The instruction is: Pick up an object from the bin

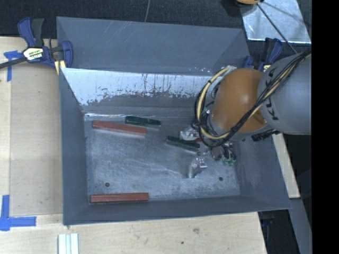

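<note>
Scuffed grey bin [132, 165] holds two red sticks [119, 197].

a bar [119, 197] lies along the bin's [72, 157] front, a stick [143, 121] at back.

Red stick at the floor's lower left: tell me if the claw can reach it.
Probably yes: the red stick lies alone, open floor between it and the claw; the wall beside it may crowd the grasp.

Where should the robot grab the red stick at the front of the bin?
Probably at its middle, coming straight down from above. The red stick lies flat, long and thin, along the bin's front wall, so pinching across its narrow width suits it; the wall leaves little room there.
</note>
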### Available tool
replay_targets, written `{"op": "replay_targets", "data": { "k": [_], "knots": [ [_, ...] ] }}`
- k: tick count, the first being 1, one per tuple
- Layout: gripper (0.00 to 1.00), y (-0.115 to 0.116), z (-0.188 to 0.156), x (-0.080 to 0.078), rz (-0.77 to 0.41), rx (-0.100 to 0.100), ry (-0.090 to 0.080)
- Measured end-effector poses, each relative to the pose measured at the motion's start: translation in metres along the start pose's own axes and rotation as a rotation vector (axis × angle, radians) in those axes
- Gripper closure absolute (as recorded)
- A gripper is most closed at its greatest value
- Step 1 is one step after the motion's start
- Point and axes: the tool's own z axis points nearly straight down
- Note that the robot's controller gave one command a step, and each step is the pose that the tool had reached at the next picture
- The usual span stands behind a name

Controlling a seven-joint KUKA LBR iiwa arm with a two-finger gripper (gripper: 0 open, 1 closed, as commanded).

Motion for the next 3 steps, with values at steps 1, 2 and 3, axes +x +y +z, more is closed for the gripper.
{"op": "replay_targets", "data": {
  "k": [1,2,3],
  "knots": [
    [0.00,0.000,0.000,0.000,0.000,0.000,0.000],
    [0.00,-0.014,-0.006,-0.032,0.017,-0.001,0.003],
    [1.00,-0.004,0.014,-0.048,0.019,0.000,-0.003]
  ]
}}
